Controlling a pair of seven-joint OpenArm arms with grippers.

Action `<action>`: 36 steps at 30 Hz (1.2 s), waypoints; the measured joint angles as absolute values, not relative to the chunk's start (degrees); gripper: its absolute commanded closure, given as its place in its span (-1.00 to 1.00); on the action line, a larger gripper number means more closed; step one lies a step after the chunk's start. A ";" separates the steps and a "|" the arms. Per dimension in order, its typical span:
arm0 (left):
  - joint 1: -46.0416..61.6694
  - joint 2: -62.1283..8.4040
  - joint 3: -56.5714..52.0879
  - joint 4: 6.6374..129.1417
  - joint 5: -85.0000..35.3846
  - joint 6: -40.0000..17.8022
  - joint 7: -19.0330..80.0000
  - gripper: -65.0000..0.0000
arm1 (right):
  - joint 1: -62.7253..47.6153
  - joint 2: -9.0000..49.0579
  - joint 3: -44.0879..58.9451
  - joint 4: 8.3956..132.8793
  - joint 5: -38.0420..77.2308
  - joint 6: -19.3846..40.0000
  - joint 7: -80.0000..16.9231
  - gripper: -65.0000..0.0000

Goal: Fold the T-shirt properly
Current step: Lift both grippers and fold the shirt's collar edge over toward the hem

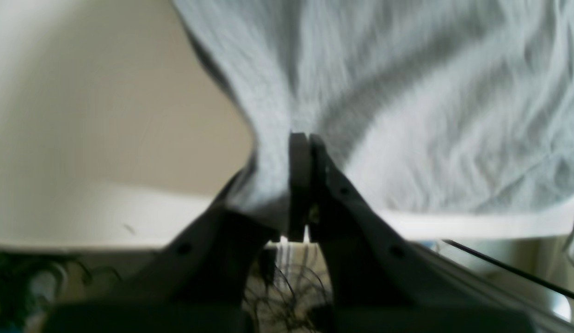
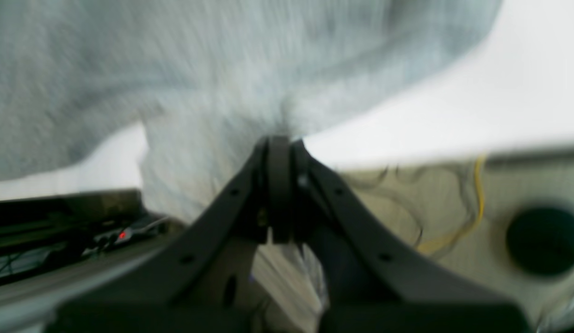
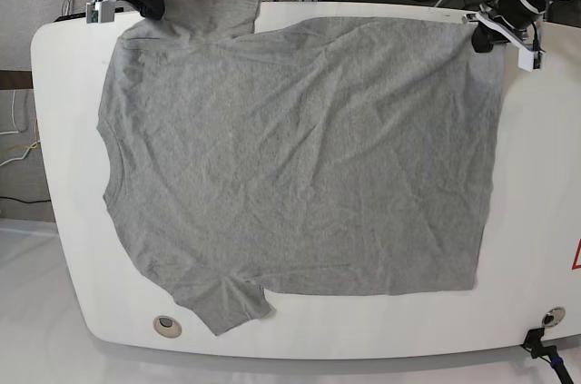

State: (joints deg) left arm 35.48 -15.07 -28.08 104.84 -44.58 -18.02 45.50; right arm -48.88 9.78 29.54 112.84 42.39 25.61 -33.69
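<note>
The T-shirt (image 3: 300, 166) is spread flat on the tabletop (image 3: 536, 221), unfolded, its far edge pinched by the left hand (image 3: 481, 39) and right hand (image 3: 152, 4); every fold remains.

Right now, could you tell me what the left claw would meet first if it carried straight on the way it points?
The left claw is already shut on the grey T-shirt, so it would push straight into that fabric, probably with the white table beneath it.
</note>
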 measured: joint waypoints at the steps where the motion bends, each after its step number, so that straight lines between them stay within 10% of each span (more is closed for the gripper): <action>1: 33.69 -15.11 -28.27 104.77 -44.10 -19.20 45.80 1.00 | -47.53 9.80 30.35 112.84 42.26 26.44 -34.15 1.00; 36: 2.48 -13.69 -27.70 88.23 -43.99 -21.52 45.65 1.00 | -10.35 14.92 30.70 97.14 41.82 29.39 -44.27 1.00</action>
State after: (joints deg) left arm 2.48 -13.69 -27.70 88.23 -43.99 -21.52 45.65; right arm -10.35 14.92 30.70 97.14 41.82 29.39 -44.27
